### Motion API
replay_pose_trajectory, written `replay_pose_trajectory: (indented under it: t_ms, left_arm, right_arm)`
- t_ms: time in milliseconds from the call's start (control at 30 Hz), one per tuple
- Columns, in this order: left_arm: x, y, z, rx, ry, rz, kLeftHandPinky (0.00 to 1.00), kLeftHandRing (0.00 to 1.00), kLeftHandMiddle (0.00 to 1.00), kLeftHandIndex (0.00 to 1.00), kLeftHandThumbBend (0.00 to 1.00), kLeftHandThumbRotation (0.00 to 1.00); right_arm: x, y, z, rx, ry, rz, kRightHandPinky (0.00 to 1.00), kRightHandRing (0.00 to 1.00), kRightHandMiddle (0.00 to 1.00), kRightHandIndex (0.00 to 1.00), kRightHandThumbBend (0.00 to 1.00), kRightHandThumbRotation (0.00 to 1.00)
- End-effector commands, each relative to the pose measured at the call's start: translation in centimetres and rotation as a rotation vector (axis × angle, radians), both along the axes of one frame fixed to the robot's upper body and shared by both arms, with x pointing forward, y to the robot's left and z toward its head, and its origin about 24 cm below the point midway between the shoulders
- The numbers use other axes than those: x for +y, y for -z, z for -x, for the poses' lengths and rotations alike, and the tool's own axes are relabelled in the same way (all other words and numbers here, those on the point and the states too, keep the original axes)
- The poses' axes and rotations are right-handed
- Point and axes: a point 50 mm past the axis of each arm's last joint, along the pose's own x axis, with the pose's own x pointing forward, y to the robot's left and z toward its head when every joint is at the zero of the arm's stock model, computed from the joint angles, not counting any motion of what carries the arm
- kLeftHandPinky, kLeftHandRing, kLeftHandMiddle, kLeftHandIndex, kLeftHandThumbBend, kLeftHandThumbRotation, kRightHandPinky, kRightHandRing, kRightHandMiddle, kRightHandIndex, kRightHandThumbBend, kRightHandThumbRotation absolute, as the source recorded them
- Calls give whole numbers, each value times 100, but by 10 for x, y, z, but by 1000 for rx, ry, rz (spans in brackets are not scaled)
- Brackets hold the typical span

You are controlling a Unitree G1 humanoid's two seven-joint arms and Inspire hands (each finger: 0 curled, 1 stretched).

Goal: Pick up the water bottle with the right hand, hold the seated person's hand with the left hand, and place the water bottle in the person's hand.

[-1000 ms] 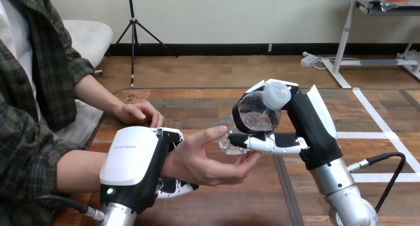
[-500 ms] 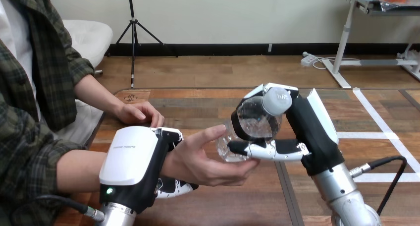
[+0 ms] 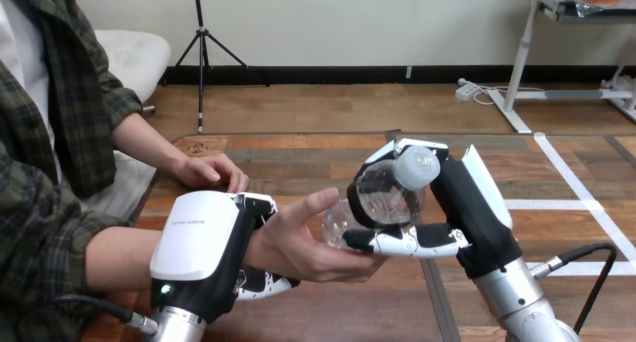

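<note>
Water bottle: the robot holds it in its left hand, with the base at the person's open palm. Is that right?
Wrong hand. The head view shows the water bottle in the robot's right hand, its base at the person's open palm; the left hand grips the person's wrist.

Right robot hand point(image 3: 463, 201), black (white shells point(image 3: 489, 186))

Clear water bottle point(image 3: 379, 196) with a pale grey cap point(image 3: 417, 167), black right hand point(image 3: 465, 207) with white shells point(image 3: 487, 178) (fingers point(image 3: 397, 242) black-and-white), left hand point(image 3: 202, 244) white-backed over black, silver forearm point(image 3: 517, 297), brown wood-grain table point(image 3: 300, 162) crossed by white stripes point(image 3: 577, 181).
</note>
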Motion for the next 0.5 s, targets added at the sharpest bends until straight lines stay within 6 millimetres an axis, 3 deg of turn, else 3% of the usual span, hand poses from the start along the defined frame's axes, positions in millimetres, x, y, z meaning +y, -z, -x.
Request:
replay_pose_trajectory:
  t_ms: [0,467]
  left_arm:
    - [-14,-13,-2,-65,66,66,22,26,30,28,87,0]
    - [-14,-14,-2,-68,65,64,22,26,30,28,87,0]
  right_arm:
    - [4,-26,-5,-113,-25,-32,34,39,44,46,72,0]
    - [7,-26,1,-118,-55,-28,33,39,44,47,71,0]
